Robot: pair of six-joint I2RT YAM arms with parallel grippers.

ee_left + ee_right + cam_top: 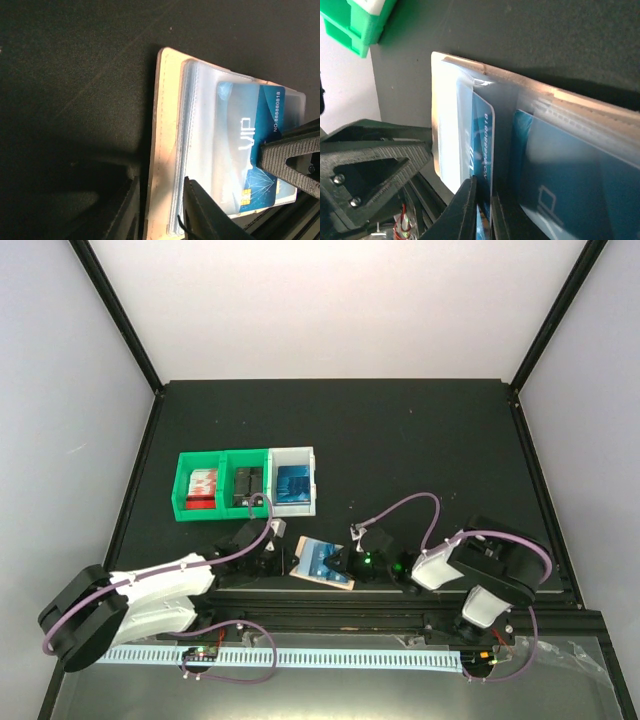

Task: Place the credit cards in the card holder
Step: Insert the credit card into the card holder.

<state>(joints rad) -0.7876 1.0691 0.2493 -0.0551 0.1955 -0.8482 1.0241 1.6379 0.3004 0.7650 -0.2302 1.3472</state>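
Right wrist: our right gripper (484,196) pinches a card (484,130) to feed the holder (530,82) ahead, which our left gripper (161,200) clamps steady.

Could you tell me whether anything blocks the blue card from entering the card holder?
Nothing visible does. The card, pinched by the right gripper, is partly under a clear sleeve of the card holder; the left gripper clamps the holder's edge, beside the card's path.

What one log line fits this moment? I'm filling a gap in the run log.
phase: inserting | left gripper: clamping card holder | right gripper: gripping credit card, partly in sleeve
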